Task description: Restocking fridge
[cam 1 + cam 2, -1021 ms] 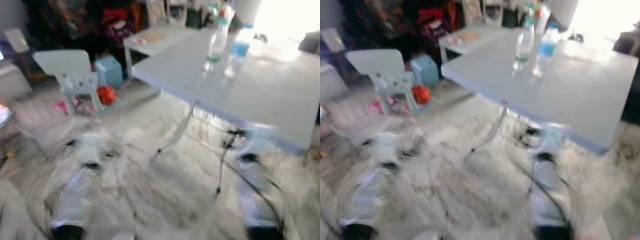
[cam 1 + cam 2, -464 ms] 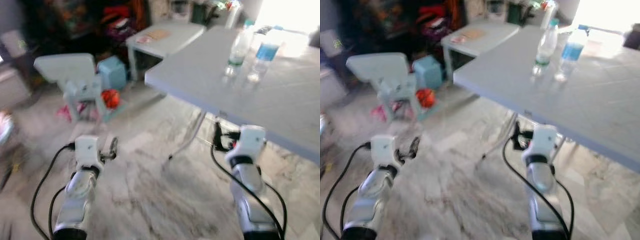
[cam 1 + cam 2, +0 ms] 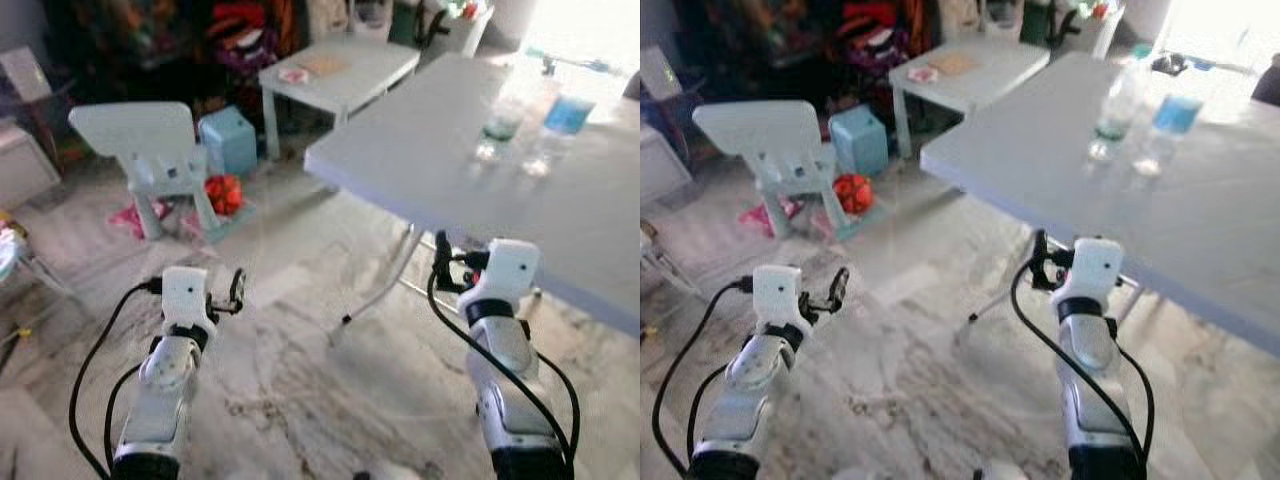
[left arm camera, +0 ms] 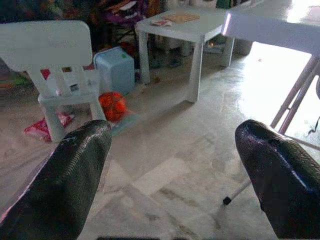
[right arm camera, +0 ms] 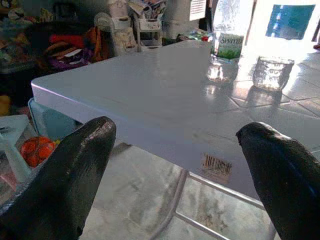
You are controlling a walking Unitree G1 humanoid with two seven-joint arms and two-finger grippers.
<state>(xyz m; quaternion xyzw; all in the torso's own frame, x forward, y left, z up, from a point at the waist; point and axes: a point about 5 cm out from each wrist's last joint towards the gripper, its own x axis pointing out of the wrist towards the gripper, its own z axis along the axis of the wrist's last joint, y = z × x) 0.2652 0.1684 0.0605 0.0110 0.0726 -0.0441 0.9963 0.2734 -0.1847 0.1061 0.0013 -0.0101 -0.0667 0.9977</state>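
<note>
Two clear bottles stand on a grey folding table (image 3: 1040, 150): one with a green label (image 3: 1110, 112) and one with a blue label (image 3: 1167, 122). The right wrist view looks across the table's near corner at the green-label bottle (image 5: 227, 46) and the blue-label bottle (image 5: 276, 42). My right gripper (image 3: 1040, 252) is held out low before the table's edge, open and empty. My left gripper (image 3: 838, 287) is held out over the marble floor, also open and empty.
A small white table (image 3: 340, 72) stands behind the grey one. A pale child's chair (image 3: 150, 150), a blue box (image 3: 228, 140) and an orange ball (image 3: 223, 192) sit at the left. Dark clutter (image 3: 150, 35) lines the back. The grey table's metal legs (image 3: 385, 285) slant to the floor.
The camera has moved and the picture has sharpened; the table now sits further right. Both arms have moved at about the same height and are held forward.
</note>
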